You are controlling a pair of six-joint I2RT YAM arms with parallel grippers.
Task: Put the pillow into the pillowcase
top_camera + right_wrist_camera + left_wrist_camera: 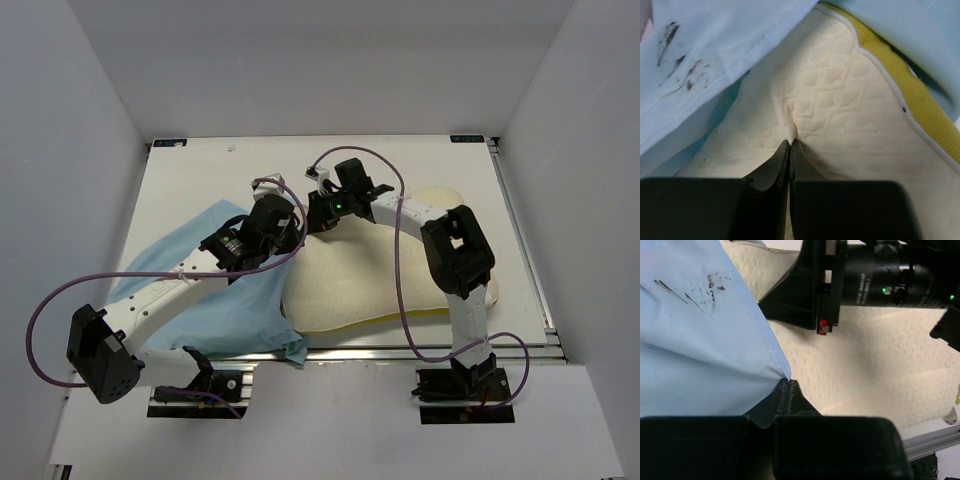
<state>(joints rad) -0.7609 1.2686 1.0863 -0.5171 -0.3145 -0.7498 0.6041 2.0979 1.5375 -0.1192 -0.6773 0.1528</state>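
The white table (180, 190) carries everything. The pillow (370, 290) lies across its right-centre, cream with a yellow rim, and nearly all of it is bare. The pillowcase (215, 300) is spread light-blue side up over the left half, with its near corner hanging at the front rail and its right edge lapping the pillow's left end.

Both arms reach in to that overlap. The left gripper (785, 386) is closed, and the case's hem is caught at its fingertips, the cloth fanning out from the pinch. The right gripper (790, 145) is closed too, its tips nipping a small pucker of the pillow's quilted skin (a shallow bite, only the surface drawn up). In the right wrist view, blue cloth drapes above and to either side of the pillow's rounded end. That end looks to sit just at the mouth, though I cannot tell how far inside. A few dark smudges (680, 75) mark the cloth there.

My reading is that this is the very start of insertion, with the mouth held and the pillow gripped but almost nothing sleeved yet. The next move calls for the two grips to work against each other: the hem lifted and drawn rightward over the foam while the pillow's end is fed leftward under it. The risk is that the thin pinch slips off the bulky foam.
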